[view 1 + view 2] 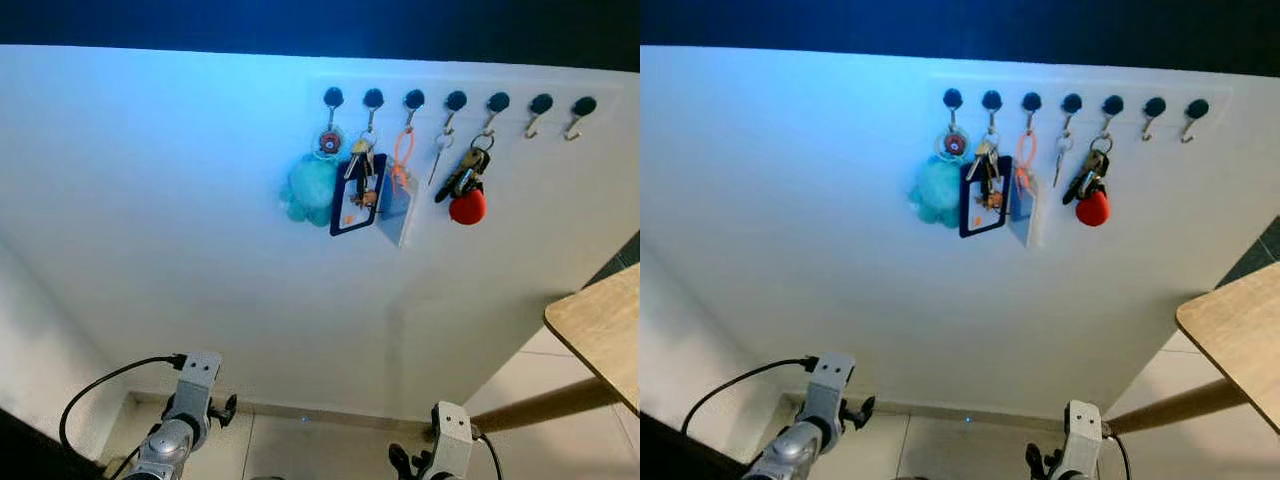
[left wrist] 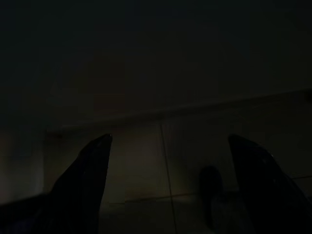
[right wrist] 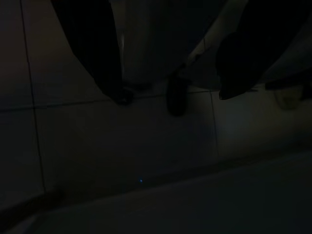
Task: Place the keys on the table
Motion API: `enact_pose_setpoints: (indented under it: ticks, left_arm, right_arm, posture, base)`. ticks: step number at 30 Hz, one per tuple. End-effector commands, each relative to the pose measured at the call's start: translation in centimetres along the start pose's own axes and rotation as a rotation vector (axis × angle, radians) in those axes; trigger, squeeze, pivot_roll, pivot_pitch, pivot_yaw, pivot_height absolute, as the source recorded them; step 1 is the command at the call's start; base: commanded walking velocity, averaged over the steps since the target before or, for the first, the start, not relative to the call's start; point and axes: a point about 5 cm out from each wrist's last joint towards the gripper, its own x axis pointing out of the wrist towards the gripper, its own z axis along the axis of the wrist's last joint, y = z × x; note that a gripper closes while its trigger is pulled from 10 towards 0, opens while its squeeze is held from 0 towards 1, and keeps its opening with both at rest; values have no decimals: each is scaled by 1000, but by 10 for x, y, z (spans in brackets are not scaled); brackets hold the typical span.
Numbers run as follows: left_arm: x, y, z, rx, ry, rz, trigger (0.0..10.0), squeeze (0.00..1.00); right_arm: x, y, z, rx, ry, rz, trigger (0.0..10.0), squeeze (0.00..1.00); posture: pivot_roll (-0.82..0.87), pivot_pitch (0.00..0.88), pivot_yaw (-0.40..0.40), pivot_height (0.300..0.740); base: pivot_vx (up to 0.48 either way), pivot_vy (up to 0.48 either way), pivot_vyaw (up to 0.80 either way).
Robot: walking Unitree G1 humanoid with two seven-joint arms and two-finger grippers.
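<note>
We take the row of seven black wall hooks point(image 1: 456, 100) as our landmark and read along it from the robot's left. Below and well to the left of the row, low near the floor tiles, our left arm hangs idle; its left gripper point(image 2: 168, 161) shows in the dark wrist view with the two black fingers point(image 2: 90, 168) spread wide apart, holding nothing, over dim tiles.

On the first hook hangs a teal plush toy point(image 1: 310, 188) under a round tag. On the second hook hang the keys point(image 1: 360, 160), lying against a dark blue card holder point(image 1: 352, 205) that hangs just below them. The third hook carries an orange loop point(image 1: 403, 150) with a clear card sleeve point(image 1: 397, 208), touching the blue holder's edge. The fourth hook holds a single small key point(image 1: 438, 152). The fifth holds a second bunch of keys with a red ball point(image 1: 467, 206) at its bottom. The sixth and seventh hooks are bare.

Far below the row, our right arm hangs low; the right gripper point(image 3: 168, 63) also stands parted and holds nothing, above dark tiles. Below and right of the last hook, the corner of the wooden table point(image 1: 600, 325) juts in.
</note>
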Motion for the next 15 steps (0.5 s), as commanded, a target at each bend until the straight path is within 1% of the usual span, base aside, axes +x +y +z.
enact_pose_setpoints:
  ticks: [1,6,8,11,13,14,15]
  left_arm:
    - [1,-4,2,12,-12,-20,10000,0]
    - [1,-6,3,13,-29,-29,10000,0]
    - [1,-6,5,33,-45,-35,10000,0]
    - [1,-7,5,20,-50,-38,10000,0]
    - [1,-7,6,46,-53,-52,10000,0]
    - [1,-7,6,46,-53,-52,10000,0]
    - [1,-7,7,75,-53,-65,10000,0]
  right_arm:
    - [-1,-1,-1,15,-2,-4,10000,0]
    - [-1,-1,-2,18,-4,-2,10000,0]
    - [-1,-1,-2,18,-4,-1,10000,0]
    - [-1,0,-2,21,-4,0,10000,0]
    - [-1,0,-3,23,-5,2,10000,0]
    - [-1,0,-3,23,-5,2,10000,0]
    - [-1,1,-3,27,-5,4,10000,0]
  posture:
    - [67,0,-6,740]
    - [68,0,-8,740]
    - [68,0,-8,740]
    - [70,0,-7,740]
    - [70,0,-6,740]
    - [70,0,-6,740]
    - [69,0,-4,740]
  base:
    - [0,386,0]
    - [0,480,0]
    - [0,0,0]
    - [0,0,0]
    - [0,0,0]
    - [0,0,0]
    - [0,-480,0]
